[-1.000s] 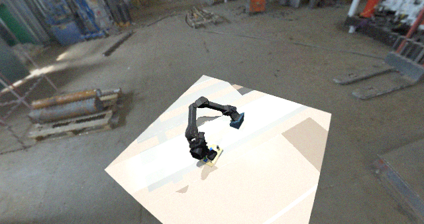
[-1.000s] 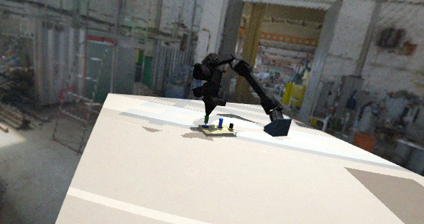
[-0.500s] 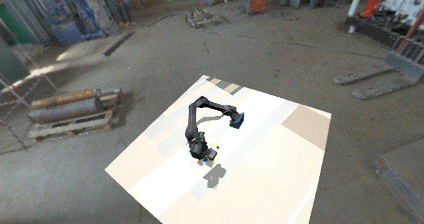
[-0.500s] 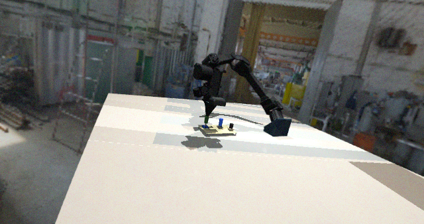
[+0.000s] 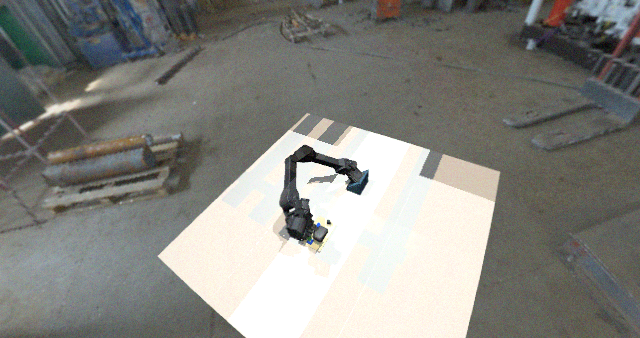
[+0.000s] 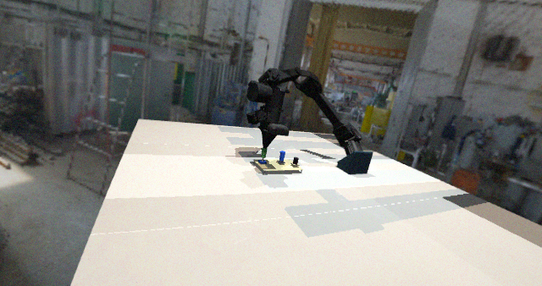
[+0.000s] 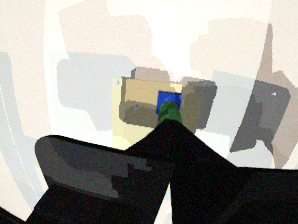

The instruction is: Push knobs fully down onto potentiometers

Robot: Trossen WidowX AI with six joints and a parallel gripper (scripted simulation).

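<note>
In the exterior view, from left to right, the gripper comes first, pointing down with its fingers clenched together and nothing grasped between them. Straight below its tips is a green knob, upright over a flat blue potentiometer. The tips meet the top of the knob or are just above it; the pictures do not settle which. How far down the knob sits is too small to tell.

Both are at the left end of the yellow circuit board, which lies beneath the gripper on the pale table. Just right of the gripper's tips, apart from them, a taller blue part stands upright on the board. Farther right of the gripper is a short black part, near the board's right end. Well apart from the gripper, farthest right, the arm's dark base stands on the table.
</note>
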